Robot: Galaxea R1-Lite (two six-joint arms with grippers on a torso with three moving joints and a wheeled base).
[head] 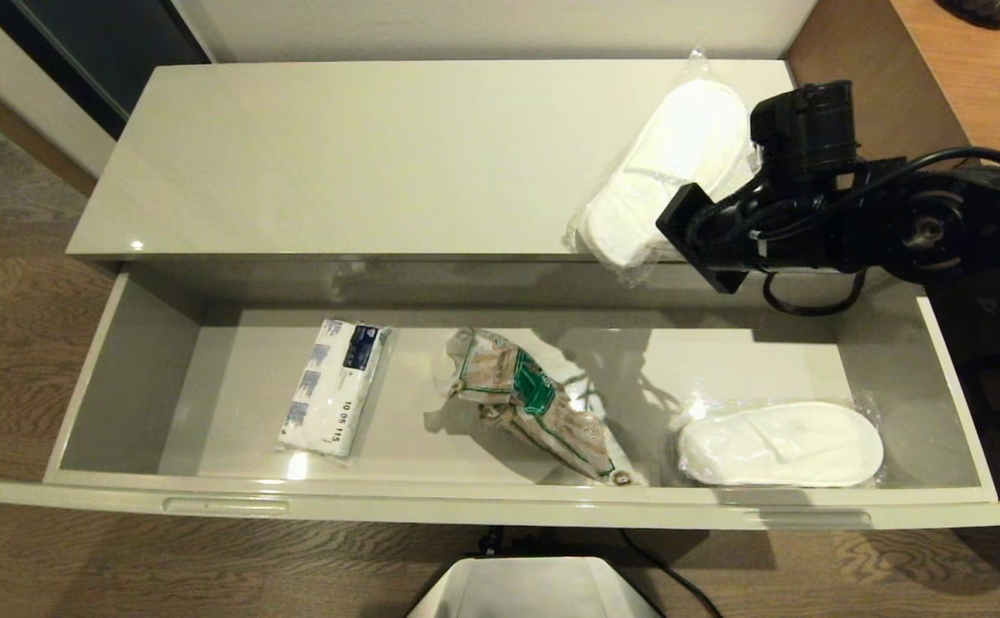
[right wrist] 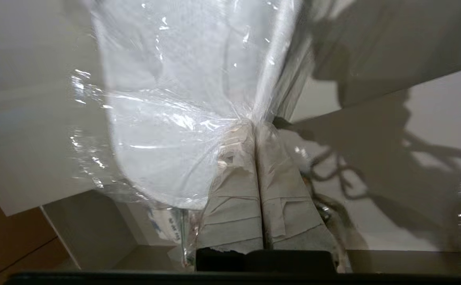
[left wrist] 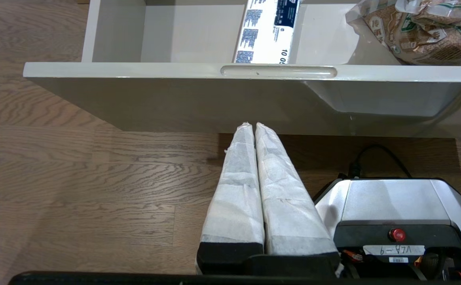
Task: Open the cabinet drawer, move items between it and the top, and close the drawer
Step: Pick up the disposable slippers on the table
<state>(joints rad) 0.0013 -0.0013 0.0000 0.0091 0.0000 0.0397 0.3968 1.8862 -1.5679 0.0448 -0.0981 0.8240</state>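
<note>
The cabinet drawer stands pulled wide open below the top. A bag of white slippers lies on the right of the top, its near end over the front edge. My right gripper is shut on the clear plastic at that end of the bag. In the drawer lie a second slipper bag at the right and the brown-patterned packet with a green label in the middle. My left gripper is shut and empty, low in front of the drawer front.
A white tissue pack with a dark blue label lies in the drawer's left part. A brown wood desk stands at the far right beside the cabinet. My base sits on the wood floor just before the drawer.
</note>
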